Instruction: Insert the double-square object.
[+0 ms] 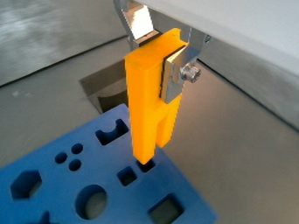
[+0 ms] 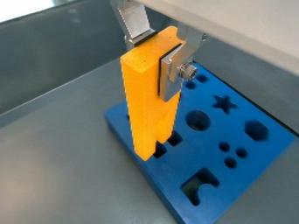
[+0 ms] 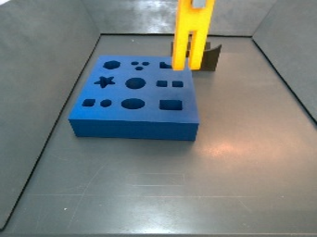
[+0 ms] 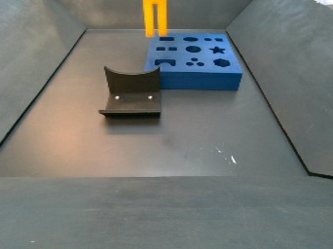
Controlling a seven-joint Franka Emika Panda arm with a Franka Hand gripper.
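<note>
The claw (image 2: 167, 54) grips the bar (image 2: 151, 101) upright, long axis vertical, its lower end at a hole near the block's (image 2: 239, 162) edge

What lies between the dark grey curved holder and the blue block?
No bare floor shows between the curved holder and the blue block in either side view; the gripper holds the double-square object over the block.
</note>
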